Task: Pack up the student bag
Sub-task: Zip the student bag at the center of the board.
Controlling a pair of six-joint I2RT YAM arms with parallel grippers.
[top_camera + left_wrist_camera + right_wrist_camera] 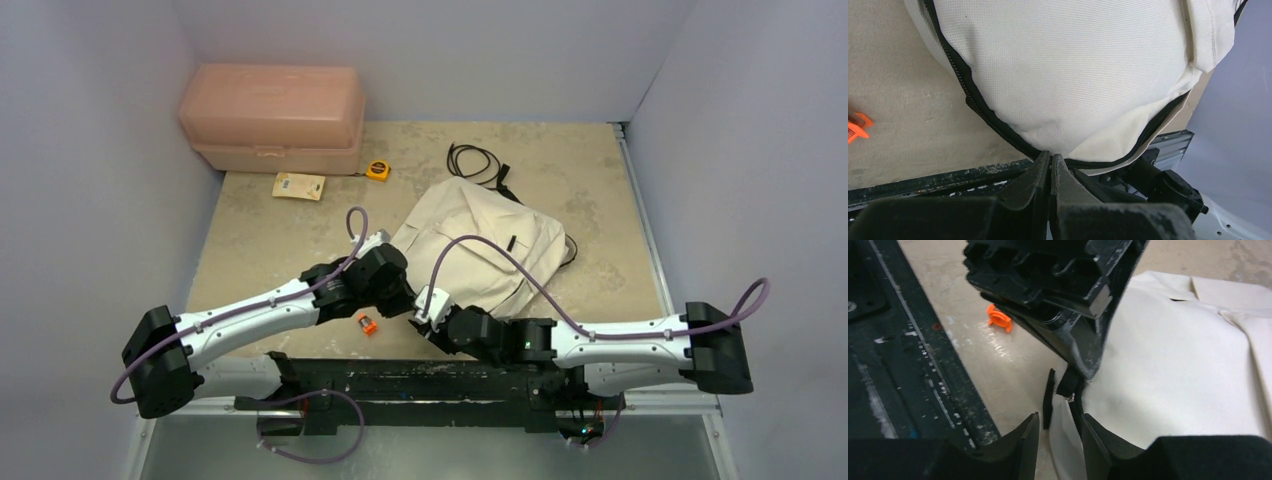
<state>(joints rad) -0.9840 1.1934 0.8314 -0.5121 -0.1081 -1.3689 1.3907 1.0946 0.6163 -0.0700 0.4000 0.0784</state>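
The student bag (490, 250), a cream fabric backpack with black zipper lines, lies flat mid-table. My left gripper (408, 300) is at its near-left corner. In the left wrist view the jaws (1050, 156) are shut at the bag's (1073, 65) black zipper seam. The right wrist view shows the left gripper (1058, 295) pinching a black zipper tab (1066, 382). My right gripper (428, 312) is open at the same corner. Its jaws (1060, 422) straddle the bag's (1173, 370) zipper edge, where a short gap shows pale lining.
A small orange clip (367, 323) lies on the table just left of the grippers, and also shows in the right wrist view (999, 318). A pink plastic box (272, 115) stands at the back left, with a yellow packet (299, 186), a yellow tape measure (377, 170) and a black cable (475, 160) nearby.
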